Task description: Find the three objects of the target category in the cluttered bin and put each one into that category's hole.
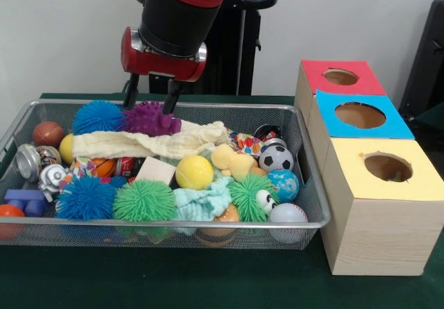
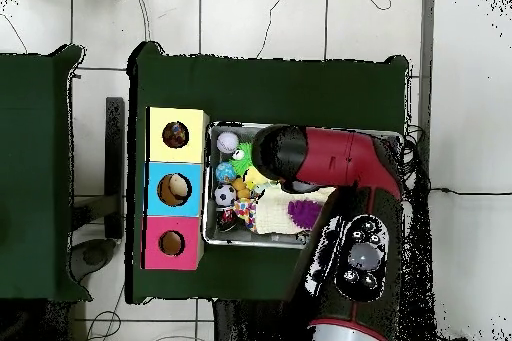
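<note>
Front view: gripper [image 1: 150, 95] hangs open over the far rim of the bin [image 1: 166, 223], fingers spread astride the purple spiky ball [image 1: 150, 119], holding nothing. A dotted fabric piece [image 1: 247, 143] lies right of that ball.

The arm [image 1: 182, 7] at the top centre of the front view is a thick black cylinder under a red shell, ending in a red wrist block with a silver disc on each side. Below it the gripper [image 1: 150, 94] has 2 thin black fingers [image 1: 130, 91]. In the overhead view, lower right, the arm's red casing carries a black panel with round grey buttons.
</note>
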